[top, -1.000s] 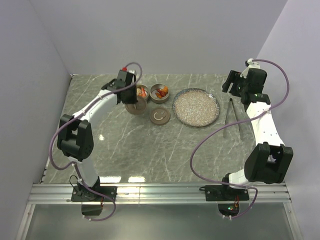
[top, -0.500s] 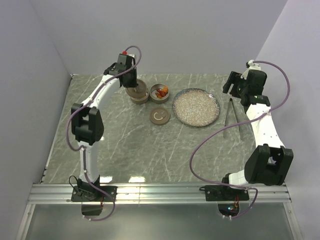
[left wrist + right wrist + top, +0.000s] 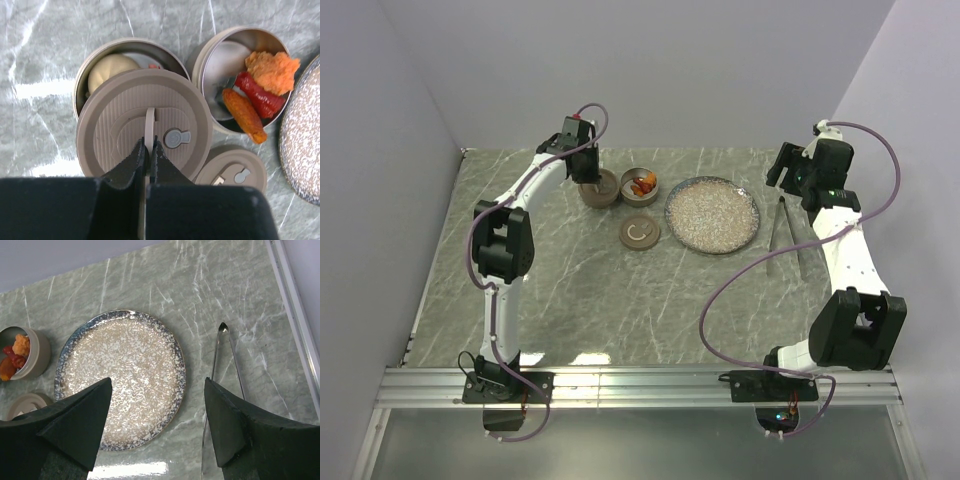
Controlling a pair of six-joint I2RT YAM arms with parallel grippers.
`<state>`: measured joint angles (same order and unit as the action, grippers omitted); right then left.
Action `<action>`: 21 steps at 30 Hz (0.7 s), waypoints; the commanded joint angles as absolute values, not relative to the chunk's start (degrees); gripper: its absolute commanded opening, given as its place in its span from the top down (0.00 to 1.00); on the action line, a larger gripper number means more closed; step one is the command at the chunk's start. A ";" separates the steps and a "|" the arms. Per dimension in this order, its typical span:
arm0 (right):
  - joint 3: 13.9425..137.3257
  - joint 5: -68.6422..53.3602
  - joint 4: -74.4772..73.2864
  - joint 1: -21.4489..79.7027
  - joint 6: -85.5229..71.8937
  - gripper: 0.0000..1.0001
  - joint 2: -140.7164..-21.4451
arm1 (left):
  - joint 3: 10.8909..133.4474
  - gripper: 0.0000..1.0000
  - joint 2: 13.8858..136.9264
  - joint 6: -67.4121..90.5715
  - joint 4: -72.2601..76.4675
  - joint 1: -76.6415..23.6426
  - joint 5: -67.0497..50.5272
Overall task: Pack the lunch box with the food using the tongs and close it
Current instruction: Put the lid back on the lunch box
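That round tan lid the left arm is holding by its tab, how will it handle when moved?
The lid looks stiff and light, likely plastic, so it shouldn't flex. The left gripper has its jaws shut on only the thin centre tab, so it may tilt or swing. Round, it could roll if dropped.

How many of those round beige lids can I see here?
2. The first lid sits partly over the left tin, pinched by its tab in the left hand. The second lid lies flat on the table, near the right tin with orange-red food.
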<state>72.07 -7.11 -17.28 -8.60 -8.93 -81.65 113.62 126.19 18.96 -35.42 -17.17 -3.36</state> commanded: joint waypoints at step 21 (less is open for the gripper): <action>77.87 -6.24 -18.54 -8.00 -8.44 0.19 -84.02 | 118.48 1.00 132.54 20.13 -28.65 -14.68 -5.89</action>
<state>74.98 -6.90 -18.90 -8.40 -8.91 -83.92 116.01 131.28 19.86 -29.85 -14.66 -5.23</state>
